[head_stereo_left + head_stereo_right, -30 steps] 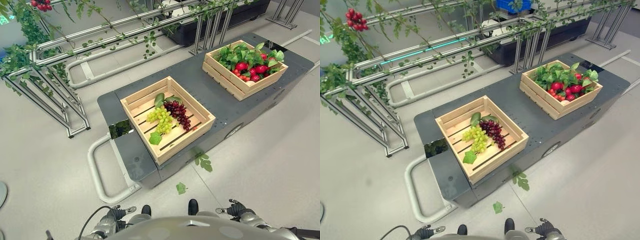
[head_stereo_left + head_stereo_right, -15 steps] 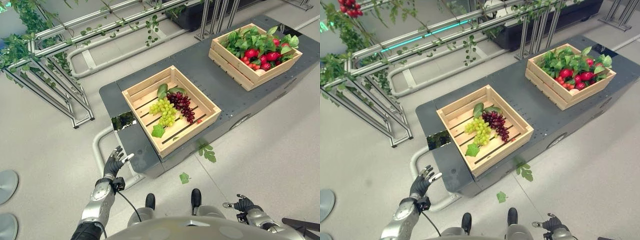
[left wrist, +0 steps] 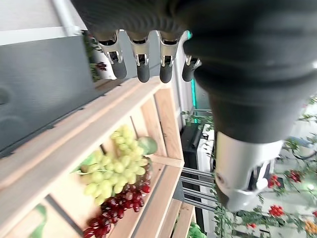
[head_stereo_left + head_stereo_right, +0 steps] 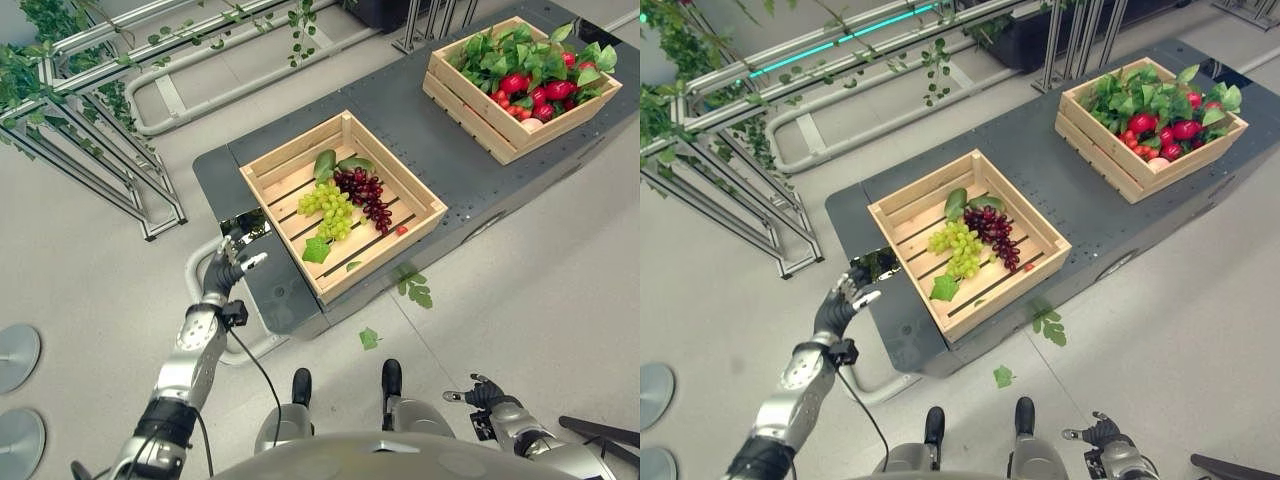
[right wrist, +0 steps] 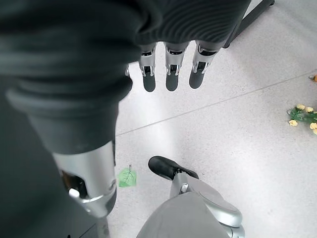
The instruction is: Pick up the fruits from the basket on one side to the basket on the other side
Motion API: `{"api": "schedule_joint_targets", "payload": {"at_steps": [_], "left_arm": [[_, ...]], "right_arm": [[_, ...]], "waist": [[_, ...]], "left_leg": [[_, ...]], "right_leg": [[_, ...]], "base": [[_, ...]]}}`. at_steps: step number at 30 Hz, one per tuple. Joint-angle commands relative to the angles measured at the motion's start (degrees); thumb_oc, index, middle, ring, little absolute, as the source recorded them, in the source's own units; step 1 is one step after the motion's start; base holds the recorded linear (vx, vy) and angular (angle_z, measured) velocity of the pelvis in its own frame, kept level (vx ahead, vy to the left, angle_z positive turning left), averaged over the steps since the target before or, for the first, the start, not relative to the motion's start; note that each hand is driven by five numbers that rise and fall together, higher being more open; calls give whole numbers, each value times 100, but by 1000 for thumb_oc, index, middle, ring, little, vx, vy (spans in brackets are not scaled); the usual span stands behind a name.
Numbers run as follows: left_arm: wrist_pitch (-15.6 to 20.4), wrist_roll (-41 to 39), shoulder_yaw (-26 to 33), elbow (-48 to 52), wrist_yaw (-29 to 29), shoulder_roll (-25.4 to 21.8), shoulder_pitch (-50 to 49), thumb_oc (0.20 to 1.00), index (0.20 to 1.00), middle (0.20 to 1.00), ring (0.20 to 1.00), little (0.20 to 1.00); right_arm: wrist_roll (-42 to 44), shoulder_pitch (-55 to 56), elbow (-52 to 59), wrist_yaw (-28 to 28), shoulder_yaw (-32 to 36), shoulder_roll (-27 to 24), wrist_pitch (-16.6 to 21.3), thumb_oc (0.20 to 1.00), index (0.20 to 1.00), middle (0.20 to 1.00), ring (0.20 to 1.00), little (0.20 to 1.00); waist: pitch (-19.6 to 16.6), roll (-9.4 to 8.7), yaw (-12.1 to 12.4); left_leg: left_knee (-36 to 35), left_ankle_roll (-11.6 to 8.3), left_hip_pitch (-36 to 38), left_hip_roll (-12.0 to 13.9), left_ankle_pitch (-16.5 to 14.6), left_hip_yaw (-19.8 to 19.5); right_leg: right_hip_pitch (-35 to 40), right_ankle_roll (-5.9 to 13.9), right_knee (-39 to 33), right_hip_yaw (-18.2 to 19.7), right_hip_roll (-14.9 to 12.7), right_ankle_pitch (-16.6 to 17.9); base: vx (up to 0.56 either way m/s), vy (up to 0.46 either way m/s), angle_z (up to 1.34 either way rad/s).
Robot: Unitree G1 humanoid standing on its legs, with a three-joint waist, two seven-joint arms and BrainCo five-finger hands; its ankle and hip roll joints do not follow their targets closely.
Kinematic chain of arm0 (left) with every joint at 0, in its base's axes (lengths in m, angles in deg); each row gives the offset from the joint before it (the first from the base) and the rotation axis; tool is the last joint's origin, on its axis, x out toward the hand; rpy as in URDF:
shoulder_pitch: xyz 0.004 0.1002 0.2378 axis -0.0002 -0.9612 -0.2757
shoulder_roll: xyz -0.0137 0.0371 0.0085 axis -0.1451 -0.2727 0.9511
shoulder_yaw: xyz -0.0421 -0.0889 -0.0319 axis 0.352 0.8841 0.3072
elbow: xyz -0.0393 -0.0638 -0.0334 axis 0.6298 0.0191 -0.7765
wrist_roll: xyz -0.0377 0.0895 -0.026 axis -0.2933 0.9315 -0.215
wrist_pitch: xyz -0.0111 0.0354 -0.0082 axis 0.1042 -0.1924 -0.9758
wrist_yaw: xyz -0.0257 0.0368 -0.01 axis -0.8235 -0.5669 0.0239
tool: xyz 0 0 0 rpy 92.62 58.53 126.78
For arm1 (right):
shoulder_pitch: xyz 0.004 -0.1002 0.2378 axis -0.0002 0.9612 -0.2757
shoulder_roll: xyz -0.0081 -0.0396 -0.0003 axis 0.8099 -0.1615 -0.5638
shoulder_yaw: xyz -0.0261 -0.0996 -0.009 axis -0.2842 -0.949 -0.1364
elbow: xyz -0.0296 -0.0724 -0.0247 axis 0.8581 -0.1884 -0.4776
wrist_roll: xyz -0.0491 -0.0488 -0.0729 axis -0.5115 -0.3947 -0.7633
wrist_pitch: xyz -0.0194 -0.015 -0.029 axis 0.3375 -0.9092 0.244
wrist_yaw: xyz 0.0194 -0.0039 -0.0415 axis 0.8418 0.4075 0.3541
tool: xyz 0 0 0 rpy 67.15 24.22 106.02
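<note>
Your left hand (image 4: 226,272) is raised beside the near-left corner of the dark grey surface (image 4: 420,140), its fingers (image 3: 142,64) straight and relaxed, holding nothing and touching nothing. It sits just beside the nearer wooden basket (image 4: 400,232), short of the rim. In that basket lie a bunch of green grapes (image 4: 327,209) and a bunch of dark red grapes (image 4: 369,194), side by side and touching, with two smooth green fruits at the far end and one leaf (image 4: 317,250) at the near end. A small red fruit (image 4: 401,230) rests alone on the slats near the basket's right wall.

The second basket (image 4: 478,120) stands well apart, at the far right end of the surface, filled with red fruits (image 4: 549,91) among leaves.

Your right hand (image 4: 481,394) hangs low at your right side above the floor (image 4: 540,300), fingers (image 5: 171,74) loosely extended and empty. Loose leaves (image 4: 412,291) lie on the floor by the surface's near edge.
</note>
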Motion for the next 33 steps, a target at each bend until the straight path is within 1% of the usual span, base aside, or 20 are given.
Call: {"api": "schedule_joint_targets", "payload": {"at_steps": [1, 5, 8, 9, 12, 14, 16, 18, 19, 27, 28, 29, 30, 33], "left_arm": [[208, 255, -30, -75, -228, -424, 974, 1000, 1000, 1000, 1000, 1000], [159, 286, -244, -536, -379, -575, 1689, 1000, 1000, 1000, 1000, 1000], [145, 202, -367, -748, -397, -614, 1969, 1000, 1000, 1000, 1000, 1000], [117, 205, -503, -862, -418, -697, 2285, 1000, 1000, 1000, 1000, 1000], [69, 205, -714, -1049, -425, -778, 2680, 1000, 1000, 1000, 1000, 1000], [34, 166, -926, -1327, -425, -852, 3113, 1000, 1000, 1000, 1000, 1000], [35, 193, -984, -1420, -432, -878, 3267, 1000, 1000, 1000, 1000, 1000], [0, 165, -1212, -1684, -430, -891, 3649, 1000, 1000, 1000, 1000, 1000], [4, 163, -1217, -1693, -428, -889, 3659, 1000, 1000, 1000, 1000, 1000], [-122, 14, -1740, -2465, -380, -520, 4558, 1000, 1000, 1000, 1000, 1000], [-119, 13, -1743, -2472, -379, -518, 4565, 1000, 1000, 1000, 1000, 1000], [-137, -68, -1805, -2673, -376, -402, 4713, 1000, 1000, 1000, 1000, 1000], [-136, -68, -1806, -2674, -376, -402, 4714, 1000, 1000, 1000, 1000, 1000], [-152, -231, -1898, -3053, -412, -179, 4975, 1000, 1000, 1000, 1000, 1000]], "right_arm": [[-38, -333, 158, 16, -334, -16, -7, 1000, 1000, 1000, 1000, 1000], [11, -377, 316, 7, -431, -67, -10, 1000, 1000, 1000, 1000, 1000], [36, -383, 327, 0, -453, -60, -27, 1000, 1000, 1000, 1000, 1000], [84, -409, 322, -6, -466, -70, -42, 1000, 1000, 1000, 1000, 1000], [138, -437, 280, -13, -476, -79, -60, 1000, 1000, 1000, 1000, 1000], [208, -451, 246, -22, -476, -91, -71, 1000, 1000, 1000, 1000, 1000], [228, -461, 237, -21, -477, -87, -73, 1000, 1000, 1000, 1000, 1000], [290, -479, 252, -47, -515, -88, -67, 1000, 1000, 1000, 1000, 1000], [290, -481, 252, -47, -511, -87, -67, 1000, 1000, 1000, 1000, 1000], [445, -569, 332, -118, -628, -70, -52, 1000, 1000, 1000, 1000, 1000], [445, -571, 332, -118, -625, -70, -52, 1000, 1000, 1000, 1000, 1000], [502, -597, 356, -144, -642, -61, -44, 1000, 1000, 1000, 1000, 1000], [502, -597, 356, -143, -642, -61, -44, 1000, 1000, 1000, 1000, 1000], [599, -646, 410, -202, -691, -31, -26, 1000, 1000, 1000, 1000, 1000]], "waist": [[115, -444, -130], [214, -424, -218], [255, -403, -240], [317, -385, -281], [362, -353, -314], [414, -333, -369], [425, -325, -378], [459, -302, -437], [459, -303, -433], [542, -252, -566], [542, -252, -564], [566, -249, -600], [566, -249, -600], [621, -249, -681]], "left_leg": [[-4, 154, -256, -406, -111, 200], [-4, 149, -523, -435, -21, 243], [-4, 146, -612, -448, 11, 267], [-4, 147, -710, -460, 46, 282], [-4, 151, -808, -477, 82, 296], [-4, 150, -899, -496, 109, 317], [-4, 149, -924, -498, 117, 320], [-4, 145, -999, -511, 137, 334], [-4, 145, -1003, -511, 137, 334], [-4, 145, -1171, -551, 184, 383], [-4, 145, -1174, -551, 184, 384], [-4, 143, -1207, -549, 196, 405], [-4, 143, -1207, -549, 196, 405], [-4, 139, -1302, -560, 223, 458]], "right_leg": [[-102, 519, 57, 279, -333, -384], [-398, 547, 57, 319, -347, -275], [-512, 555, 57, 346, -354, -238], [-614, 565, 57, 373, -367, -200], [-736, 581, 57, 407, -382, -163], [-851, 590, 57, 452, -397, -117], [-885, 592, 57, 465, -402, -103], [-978, 599, 57, 476, -414, -66], [-982, 599, 57, 477, -414, -65], [-1186, 610, 57, 550, -426, 8], [-1188, 610, 57, 550, -426, 9], [-1241, 612, 57, 577, -432, 34], [-1241, 612, 57, 578, -432, 34], [-1364, 616, 57, 653, -431, 92]], "base": [[-71, -2, -3], [-73, 6, -4], [-38, 16, -3], [-42, 11, -1], [-28, 23, -5], [-28, 19, -17], [-7, 2, -3], [0, 0, 0], [0, 0, 0], [-9, 2, -2], [-27, 15, -9], [-17, 10, -8], [-41, 6, -13], [-37, 6, -6]]}}
